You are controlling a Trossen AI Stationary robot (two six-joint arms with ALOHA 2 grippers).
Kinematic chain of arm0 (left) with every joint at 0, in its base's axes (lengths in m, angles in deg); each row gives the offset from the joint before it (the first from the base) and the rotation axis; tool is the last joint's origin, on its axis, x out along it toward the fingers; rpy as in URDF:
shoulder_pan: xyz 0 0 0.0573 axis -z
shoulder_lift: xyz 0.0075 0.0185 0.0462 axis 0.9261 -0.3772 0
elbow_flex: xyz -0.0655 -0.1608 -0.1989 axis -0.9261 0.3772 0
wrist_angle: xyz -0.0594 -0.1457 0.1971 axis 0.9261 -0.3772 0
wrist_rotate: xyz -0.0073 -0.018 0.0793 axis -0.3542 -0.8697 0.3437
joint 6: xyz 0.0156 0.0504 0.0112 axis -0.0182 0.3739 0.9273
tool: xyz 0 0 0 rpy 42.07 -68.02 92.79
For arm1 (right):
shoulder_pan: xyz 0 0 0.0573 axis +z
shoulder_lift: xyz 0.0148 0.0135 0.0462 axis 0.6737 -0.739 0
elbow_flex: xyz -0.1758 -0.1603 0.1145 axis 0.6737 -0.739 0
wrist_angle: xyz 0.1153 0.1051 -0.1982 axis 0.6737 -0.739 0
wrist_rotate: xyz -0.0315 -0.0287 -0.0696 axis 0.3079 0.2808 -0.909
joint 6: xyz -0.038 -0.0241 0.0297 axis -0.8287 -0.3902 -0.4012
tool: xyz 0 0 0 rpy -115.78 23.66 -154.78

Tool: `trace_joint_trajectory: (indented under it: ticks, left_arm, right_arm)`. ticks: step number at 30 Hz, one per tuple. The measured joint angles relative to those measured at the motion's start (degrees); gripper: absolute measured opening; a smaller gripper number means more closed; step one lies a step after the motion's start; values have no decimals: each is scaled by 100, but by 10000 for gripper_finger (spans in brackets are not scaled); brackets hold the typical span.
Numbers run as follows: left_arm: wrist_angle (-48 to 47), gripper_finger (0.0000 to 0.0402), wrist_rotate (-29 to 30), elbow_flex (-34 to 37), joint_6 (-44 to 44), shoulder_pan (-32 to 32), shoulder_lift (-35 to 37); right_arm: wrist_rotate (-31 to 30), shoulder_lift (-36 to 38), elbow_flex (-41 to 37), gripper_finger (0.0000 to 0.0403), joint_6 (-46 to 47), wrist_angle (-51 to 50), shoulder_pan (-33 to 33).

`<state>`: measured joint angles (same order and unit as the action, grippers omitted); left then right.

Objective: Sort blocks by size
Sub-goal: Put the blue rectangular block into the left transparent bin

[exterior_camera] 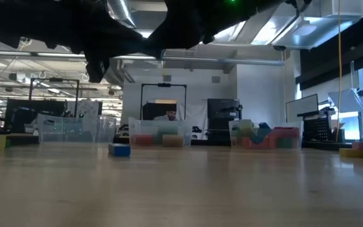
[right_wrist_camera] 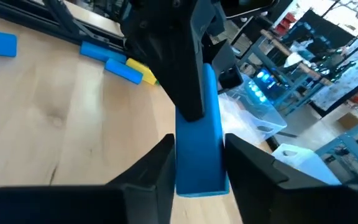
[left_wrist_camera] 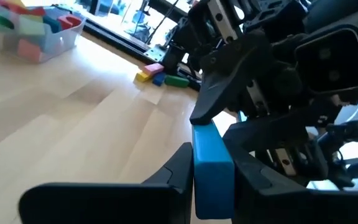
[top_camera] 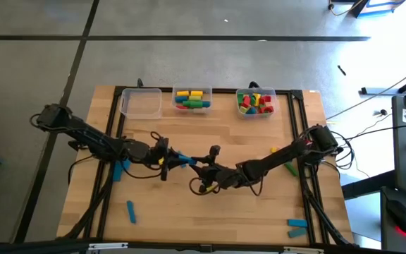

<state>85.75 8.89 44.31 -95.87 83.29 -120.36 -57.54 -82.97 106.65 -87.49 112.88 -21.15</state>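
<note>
Passing long blue block (left_wrist_camera: pixel 211 165) mid-table for re-grip: left gripper (left_wrist_camera: pixel 210 177) clamped on it, right gripper opening to let go.

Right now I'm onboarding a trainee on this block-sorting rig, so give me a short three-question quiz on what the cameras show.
1. True or false: the long blue block sits between the fingers of both the left hand and the right hand.
2. How many clear bins stand along the table's far edge, and which one holds no blocks?
3. Which lies nearest the table's front-right corner? A: a red cylinder; B: a blue block; C: a clear bin.

Key:
1. True, both sets of fingers flank it above mid-table.
2. Three; the left bin holds none, while the middle bin and right bin hold coloured blocks.
3. B.
</note>
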Motion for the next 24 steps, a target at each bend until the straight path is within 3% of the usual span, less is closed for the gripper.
trace_joint_trajectory:
  ticks: [5,12,19,24]
  left_arm:
    - [-568,56,174,-2,379,-72,507]
    - [-2784,53,1159,-2,890,-491,1942]
    - [-4464,53,2633,-2,1745,-1541,3099]
    - [-4629,55,2746,-4,2322,-2789,3129]
  right_arm:
    - [-572,97,0,182,-61,-40,353]
    - [-1446,388,0,250,-21,-49,943]
    - [-1149,428,1,259,1109,-399,1210]
    - [-453,430,2,254,2657,-1425,1220]
